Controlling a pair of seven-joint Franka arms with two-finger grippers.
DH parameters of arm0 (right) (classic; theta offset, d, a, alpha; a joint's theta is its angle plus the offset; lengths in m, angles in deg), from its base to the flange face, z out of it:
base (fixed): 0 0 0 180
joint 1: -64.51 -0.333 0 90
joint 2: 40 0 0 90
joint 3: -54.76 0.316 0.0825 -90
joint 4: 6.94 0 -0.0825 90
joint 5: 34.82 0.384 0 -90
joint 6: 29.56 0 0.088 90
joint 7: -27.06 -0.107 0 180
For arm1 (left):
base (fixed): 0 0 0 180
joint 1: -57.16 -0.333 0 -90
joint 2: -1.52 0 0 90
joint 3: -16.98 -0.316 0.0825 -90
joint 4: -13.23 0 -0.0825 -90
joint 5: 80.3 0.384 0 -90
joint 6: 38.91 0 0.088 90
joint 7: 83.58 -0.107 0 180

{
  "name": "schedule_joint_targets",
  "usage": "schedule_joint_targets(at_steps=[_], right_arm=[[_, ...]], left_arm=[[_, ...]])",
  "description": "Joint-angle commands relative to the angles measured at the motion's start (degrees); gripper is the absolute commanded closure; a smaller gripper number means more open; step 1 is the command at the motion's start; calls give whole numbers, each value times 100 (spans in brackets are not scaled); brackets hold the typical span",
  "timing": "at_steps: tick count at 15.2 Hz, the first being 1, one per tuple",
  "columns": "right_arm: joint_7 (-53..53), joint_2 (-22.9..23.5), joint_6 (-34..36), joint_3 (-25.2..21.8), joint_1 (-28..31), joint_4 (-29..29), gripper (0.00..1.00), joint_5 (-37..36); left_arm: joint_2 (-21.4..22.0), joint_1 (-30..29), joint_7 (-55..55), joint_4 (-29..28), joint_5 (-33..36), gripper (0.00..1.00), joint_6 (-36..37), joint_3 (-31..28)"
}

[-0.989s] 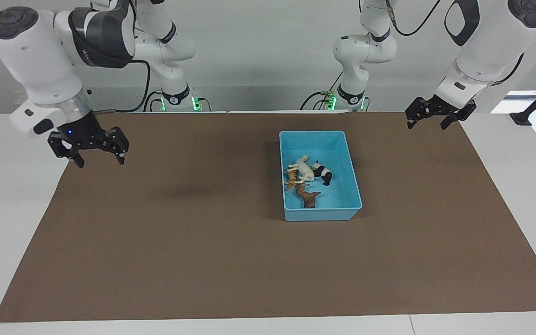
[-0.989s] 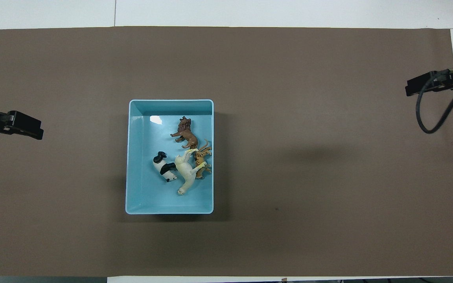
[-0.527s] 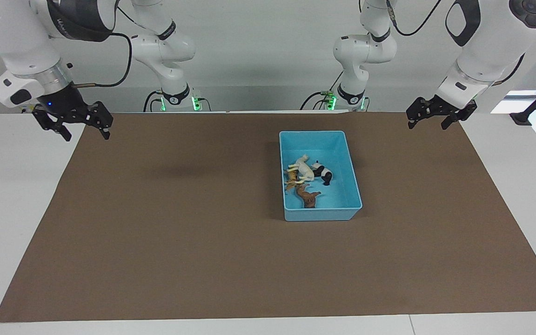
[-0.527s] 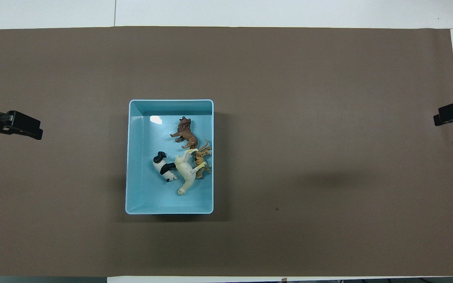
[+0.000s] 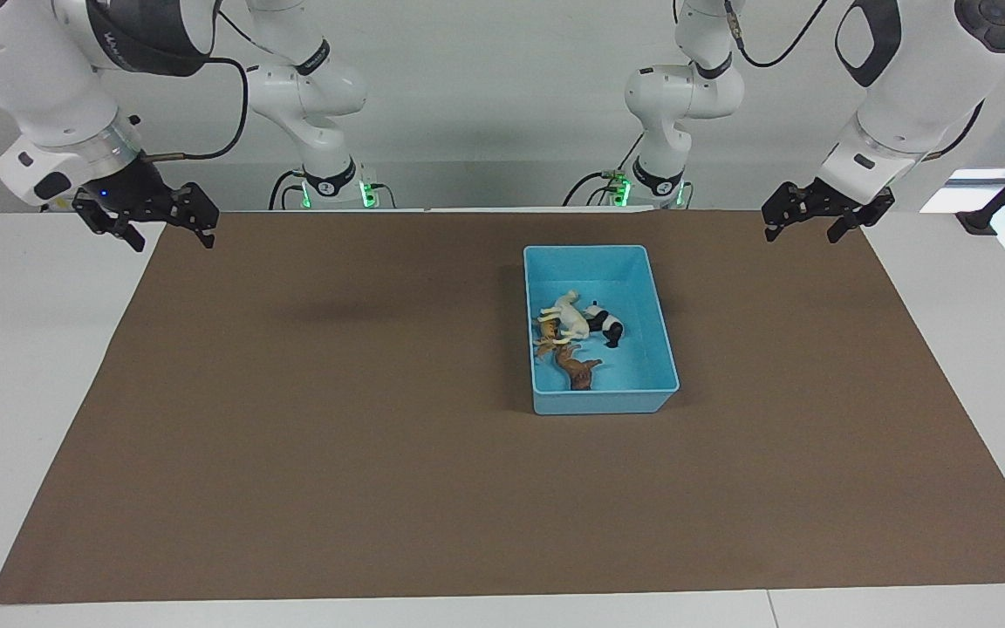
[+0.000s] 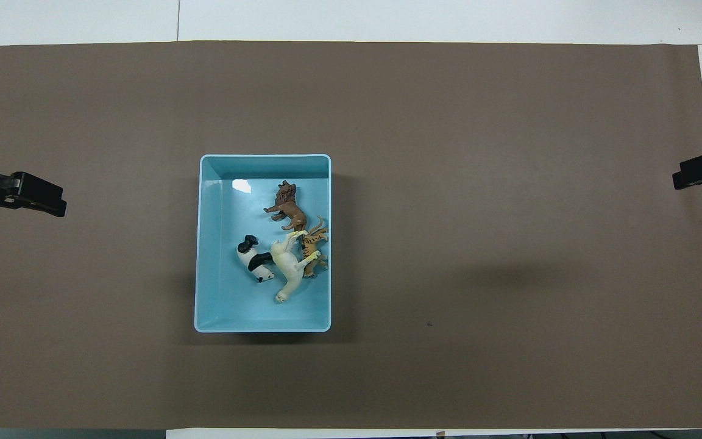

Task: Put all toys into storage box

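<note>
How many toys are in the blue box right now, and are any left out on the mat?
4, all in the storage box: lion farthest from the robots, tiger against the wall toward the right arm's end, white camel-like animal beside it, panda next. None shows on the mat.

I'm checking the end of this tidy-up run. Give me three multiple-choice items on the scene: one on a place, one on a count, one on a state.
1. Where does the brown lion lie in the storage box?
A. farther from the robots than the panda
B. nearer to the robots than the panda
C. on the mat beside the box

2. How many toys are in the box?
A. two
B. three
C. four

3. What is the right gripper doing?
A. gripping the tiger
B. hanging open with nothing in it, over the mat's edge
C. pressing on the box rim

Answers:
1. A: the lion lies higher in the overhead view.
2. C: lion, panda, white animal and tiger all lie inside.
3. B: its fingers are spread with nothing between them; the left gripper is open too.
</note>
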Motion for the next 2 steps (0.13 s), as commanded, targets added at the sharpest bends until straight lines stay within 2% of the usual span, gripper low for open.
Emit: schedule_joint_targets(at_steps=[1,2], right_arm=[[-166,-6,-66,85,41,-13,0,-77],[-166,-6,-66,85,41,-4,0,-77]], left_arm=[[56,5,-41,-51,-39,0,78,-37],[56,5,-41,-51,-48,0,78,-37]])
